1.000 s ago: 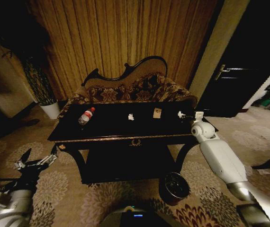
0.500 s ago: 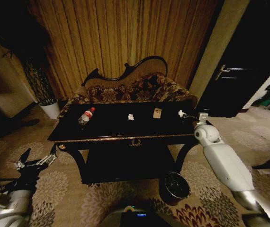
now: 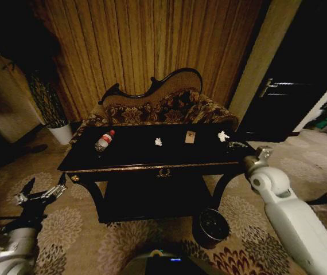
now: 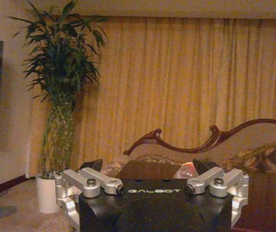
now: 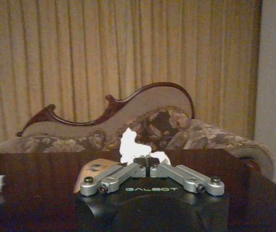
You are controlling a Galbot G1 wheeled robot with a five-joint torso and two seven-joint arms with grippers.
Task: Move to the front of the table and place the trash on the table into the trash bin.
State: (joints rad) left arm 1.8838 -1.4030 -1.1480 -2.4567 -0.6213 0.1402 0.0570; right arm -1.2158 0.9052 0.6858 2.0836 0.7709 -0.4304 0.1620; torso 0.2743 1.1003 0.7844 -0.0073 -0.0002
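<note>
Nearest first: the trash bin [image 3: 211, 226] stands on the carpet at lower centre-right of the head view, just in front of the table's right leg, and I see nothing in it from here. At lower left, the left hand [image 3: 44, 186] hangs low beside the table with its fingers spread wide, holding nothing.

The change is on the right. The right arm has drawn back toward the lower right of the frame, so the right hand [image 3: 237, 144] now sits at the table's [image 3: 152, 167] right-hand edge rather than reaching in over the top. In the right wrist view its fingers are pressed together, and the whitish piece [image 3: 223, 136] rises just past their tips. They have caught hold of it.

The piece has been lifted well clear of the glossy top. Further along the table, the tan packet [image 3: 190, 136], the paper wad [image 3: 158, 141] and the bottle [image 3: 103, 141] are where they were. My read is that nothing is binned yet. Behind them is the sofa [image 3: 158, 109].
</note>
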